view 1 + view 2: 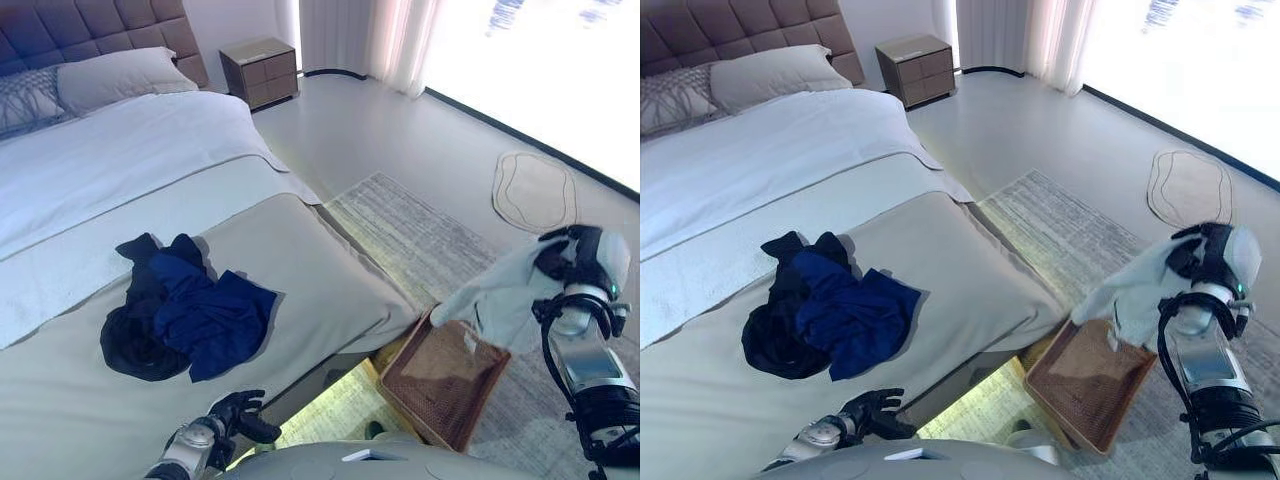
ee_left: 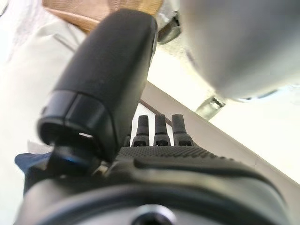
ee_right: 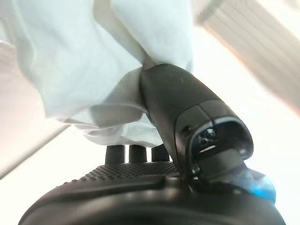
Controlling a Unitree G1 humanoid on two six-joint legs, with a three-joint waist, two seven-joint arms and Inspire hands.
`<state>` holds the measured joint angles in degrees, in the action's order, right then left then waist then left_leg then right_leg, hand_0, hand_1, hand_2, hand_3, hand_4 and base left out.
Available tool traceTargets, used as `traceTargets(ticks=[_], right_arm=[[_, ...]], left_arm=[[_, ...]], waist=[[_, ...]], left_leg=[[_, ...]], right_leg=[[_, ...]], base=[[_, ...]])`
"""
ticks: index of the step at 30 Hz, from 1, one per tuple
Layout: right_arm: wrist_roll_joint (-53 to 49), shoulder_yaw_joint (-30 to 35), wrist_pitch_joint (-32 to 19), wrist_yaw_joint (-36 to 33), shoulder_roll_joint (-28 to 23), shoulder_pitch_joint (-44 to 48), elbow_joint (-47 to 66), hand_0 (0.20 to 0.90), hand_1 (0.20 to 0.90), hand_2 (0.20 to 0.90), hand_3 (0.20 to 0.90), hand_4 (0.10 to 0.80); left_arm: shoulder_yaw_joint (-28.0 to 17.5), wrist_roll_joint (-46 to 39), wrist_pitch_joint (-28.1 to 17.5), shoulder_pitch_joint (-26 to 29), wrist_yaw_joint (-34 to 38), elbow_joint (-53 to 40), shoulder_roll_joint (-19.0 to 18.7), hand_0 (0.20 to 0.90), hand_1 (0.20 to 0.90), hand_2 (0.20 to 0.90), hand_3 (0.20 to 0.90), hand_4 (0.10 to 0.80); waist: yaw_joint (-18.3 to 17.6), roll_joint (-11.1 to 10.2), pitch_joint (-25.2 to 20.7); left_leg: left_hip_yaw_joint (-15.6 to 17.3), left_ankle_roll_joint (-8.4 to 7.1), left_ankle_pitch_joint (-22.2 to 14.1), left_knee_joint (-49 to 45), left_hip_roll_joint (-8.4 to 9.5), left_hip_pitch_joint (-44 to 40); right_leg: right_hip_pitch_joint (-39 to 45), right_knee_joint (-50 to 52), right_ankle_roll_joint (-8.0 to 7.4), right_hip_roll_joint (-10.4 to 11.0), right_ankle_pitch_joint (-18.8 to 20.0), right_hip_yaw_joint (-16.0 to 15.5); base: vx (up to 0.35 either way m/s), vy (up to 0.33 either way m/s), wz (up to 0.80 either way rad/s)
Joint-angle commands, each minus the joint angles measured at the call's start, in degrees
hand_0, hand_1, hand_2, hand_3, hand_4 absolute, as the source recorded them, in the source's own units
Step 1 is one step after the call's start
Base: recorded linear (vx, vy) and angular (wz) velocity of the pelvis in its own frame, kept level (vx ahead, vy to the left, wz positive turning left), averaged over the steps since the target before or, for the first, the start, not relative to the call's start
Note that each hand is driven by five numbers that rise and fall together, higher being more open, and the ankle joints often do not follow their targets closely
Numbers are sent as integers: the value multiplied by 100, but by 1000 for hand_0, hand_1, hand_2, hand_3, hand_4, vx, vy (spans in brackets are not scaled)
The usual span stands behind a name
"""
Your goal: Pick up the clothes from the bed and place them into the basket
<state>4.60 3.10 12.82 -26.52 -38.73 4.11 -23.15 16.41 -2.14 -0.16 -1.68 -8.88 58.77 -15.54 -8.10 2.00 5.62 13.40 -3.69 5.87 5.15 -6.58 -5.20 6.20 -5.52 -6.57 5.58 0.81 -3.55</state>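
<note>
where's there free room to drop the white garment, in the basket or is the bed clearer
The basket is bare inside, directly under the white garment pinched in the right hand. On the bed, free cover lies between the dark clothes pile and the foot edge; the pile itself is crowded.

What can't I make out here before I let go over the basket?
- Basket inside: partly covered in the eye views by the pale garment hanging from the right hand.
- Dark clothes on the bed: the number of pieces is unclear in the heap.
- Left hand: its wrist view shows straight fingers, nothing held.
</note>
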Motion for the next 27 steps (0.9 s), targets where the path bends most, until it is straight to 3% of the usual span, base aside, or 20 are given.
traceTargets(ticks=[1,5,8,12,13,14,20,27], right_arm=[[293,-20,-170,-56,-359,968,-22,300,300,300,200,100],[36,-377,-147,-126,-586,1637,-909,300,300,300,200,100],[-108,-743,-146,-108,-865,2441,-1714,300,300,300,200,100],[-164,-1319,281,40,-943,3212,-2563,300,300,300,200,100],[-98,-1407,450,87,-931,3326,-2826,538,538,538,477,377],[-92,-1431,512,117,-927,3356,-2883,900,900,900,900,800],[-128,-1647,510,290,-1036,3739,-3872,900,900,900,900,800],[-533,-1317,294,464,-1274,3432,-3750,900,900,900,900,800]], left_arm=[[178,-46,-192,429,32,76,-313,900,900,900,900,800],[416,-369,-313,801,72,73,-274,900,900,900,900,800],[573,-866,-517,1240,153,-54,-184,900,900,900,900,800],[544,-1377,-835,1436,180,-491,-214,900,900,900,900,800],[534,-1469,-876,1463,164,-621,-248,900,900,900,900,800],[530,-1496,-889,1469,162,-651,-255,900,900,900,900,800],[450,-1935,-960,1596,99,-1261,-589,900,900,900,900,800],[228,-2013,-765,1452,58,-1325,-752,900,900,900,900,800]], waist=[[201,-44,200],[155,335,555],[100,787,1135],[169,1166,1632],[200,1223,1712],[206,1236,1726],[361,1410,2031],[366,1305,2099]], left_leg=[[119,238,-961,-276,337,-225],[-51,139,-860,-461,357,197],[-180,74,-747,-694,411,708],[-220,90,-644,-862,489,1261],[-238,97,-626,-919,509,1389],[-242,99,-623,-935,515,1423],[-393,113,-727,-1353,676,1884],[-415,102,-727,-1504,663,1930]], right_leg=[[-386,628,336,-193,-307,-474],[-962,1120,427,-46,-466,-551],[-1636,1684,537,101,-631,-551],[-2335,2192,652,145,-779,-526],[-2482,2316,676,154,-815,-523],[-2522,2350,682,157,-825,-521],[-3071,3143,787,271,-1245,-594],[-3006,3173,884,160,-1267,-671]], base=[[-110,-90,0],[-219,-16,-4],[-332,21,0],[-191,-68,-9],[-110,-56,-13],[-107,-60,-4],[-50,-52,11],[-6,-6,3]])
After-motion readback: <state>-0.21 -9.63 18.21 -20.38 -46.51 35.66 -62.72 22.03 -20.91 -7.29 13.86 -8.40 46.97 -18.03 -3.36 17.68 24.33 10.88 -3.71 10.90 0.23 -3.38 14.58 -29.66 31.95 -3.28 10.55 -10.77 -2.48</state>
